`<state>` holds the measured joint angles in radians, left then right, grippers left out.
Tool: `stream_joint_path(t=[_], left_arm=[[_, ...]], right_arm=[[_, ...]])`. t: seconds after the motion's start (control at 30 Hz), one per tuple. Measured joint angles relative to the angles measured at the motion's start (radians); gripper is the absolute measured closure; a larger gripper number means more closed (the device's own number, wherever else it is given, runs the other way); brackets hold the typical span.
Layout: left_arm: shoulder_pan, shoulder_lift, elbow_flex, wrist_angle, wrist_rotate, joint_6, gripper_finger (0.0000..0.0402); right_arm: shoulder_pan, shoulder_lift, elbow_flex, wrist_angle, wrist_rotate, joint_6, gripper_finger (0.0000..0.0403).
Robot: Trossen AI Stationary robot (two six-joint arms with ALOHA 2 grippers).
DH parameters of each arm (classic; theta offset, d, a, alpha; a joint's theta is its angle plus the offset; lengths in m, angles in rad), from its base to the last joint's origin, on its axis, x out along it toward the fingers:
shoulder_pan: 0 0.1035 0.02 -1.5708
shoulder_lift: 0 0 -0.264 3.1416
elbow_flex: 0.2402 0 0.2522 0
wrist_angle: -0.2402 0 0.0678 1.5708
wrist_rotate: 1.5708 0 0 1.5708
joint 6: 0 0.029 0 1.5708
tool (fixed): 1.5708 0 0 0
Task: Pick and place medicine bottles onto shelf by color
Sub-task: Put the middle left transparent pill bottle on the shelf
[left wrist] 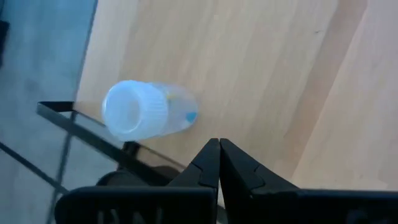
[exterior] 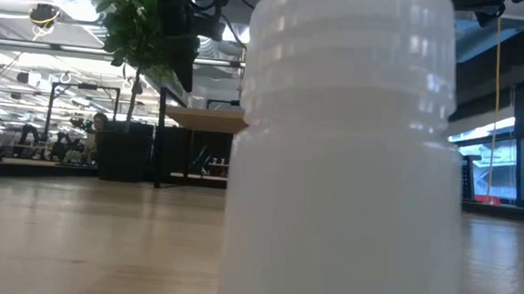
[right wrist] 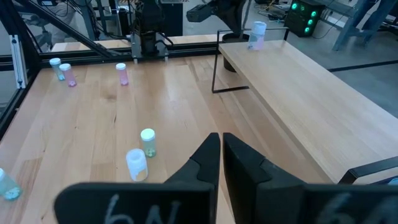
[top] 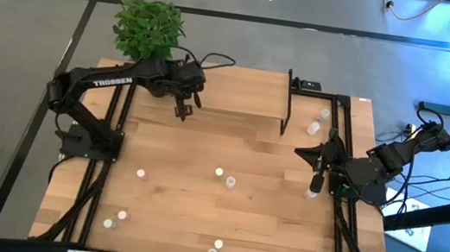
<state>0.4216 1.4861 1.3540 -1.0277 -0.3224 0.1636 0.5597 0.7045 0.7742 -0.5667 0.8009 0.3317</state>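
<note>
From above, the left gripper [top: 184, 108] hangs over the left end of the shelf [top: 247, 94], its fingers pressed together and holding nothing. The right gripper [top: 315, 183] waits well to the right of the shelf's front edge, likewise closed and empty. The medicine bottles [top: 229, 181] are scattered across the table [top: 172, 197] in front of the shelf, with two more lying just off the shelf's right end.

At table height, one whitish bottle [exterior: 344, 152] stands so close to the lens that it blocks most of the scene; the shelf [exterior: 204, 118] shows behind it as a pale board on dark legs, beside a potted plant [exterior: 137, 30].

The left wrist camera looks past the closed fingers [left wrist: 208, 165] at a white-capped bottle [left wrist: 146, 115] on the shelf board, near its black frame edge; whether it stands upright or lies tipped is hard to tell from this angle.

The right wrist camera shows its own shut fingers [right wrist: 211, 155], a white-capped bottle [right wrist: 136, 163] and a green-bodied one [right wrist: 148, 141] near them, pink-bodied bottles [right wrist: 122, 73] farther off, and one bottle [right wrist: 257, 34] on the shelf's far end.

The bottles look light, rigid and smooth, likely to tip or roll if nudged. A grip across the body just under the ribbed cap seems safest.
</note>
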Motion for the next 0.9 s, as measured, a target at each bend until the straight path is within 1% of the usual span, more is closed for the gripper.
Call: stream_joint_path(t=[0.1, 0.23, 0.33, 0.43, 0.5, 0.57, 0.7, 0.87, 0.9], left_arm=[[-0.033, 0.000, 0.000, 0.009, -0.018, -0.004, 0.0401], [-0.078, 0.000, 0.000, 0.048, -0.106, -0.099, 0.0401], [-0.099, 0.000, 0.000, 0.047, -0.127, -0.201, 0.0401], [-0.126, 0.000, 0.000, 0.041, -0.198, -0.347, 0.0401], [-0.122, 0.000, 0.000, 0.027, -0.237, -0.450, 0.0401], [-0.112, 0.000, 0.000, 0.031, -0.240, -0.499, 0.0401], [-0.087, 0.010, 0.001, 0.037, -0.218, -0.519, 0.0401], [-0.017, 0.027, 0.001, 0.041, -0.131, -0.484, 0.0401], [-0.011, 0.033, 0.000, 0.039, -0.129, -0.471, 0.0401]], right_arm=[[0.000, 0.000, 0.000, 0.000, 0.000, 0.000, 0.0379], [0.000, 0.000, 0.000, 0.000, 0.000, 0.000, 0.0379], [0.000, 0.000, 0.000, 0.000, 0.000, 0.000, 0.0379], [0.000, 0.000, 0.000, 0.000, 0.001, 0.000, 0.0379], [0.000, 0.000, 0.000, 0.000, 0.001, 0.000, 0.0379], [0.000, 0.000, 0.000, 0.000, 0.001, 0.000, 0.0379], [0.000, 0.000, 0.000, 0.000, 0.001, 0.000, 0.0379], [0.000, 0.000, 0.000, 0.000, 0.001, 0.000, 0.0379], [0.000, 0.000, 0.000, 0.000, 0.001, 0.000, 0.0379]])
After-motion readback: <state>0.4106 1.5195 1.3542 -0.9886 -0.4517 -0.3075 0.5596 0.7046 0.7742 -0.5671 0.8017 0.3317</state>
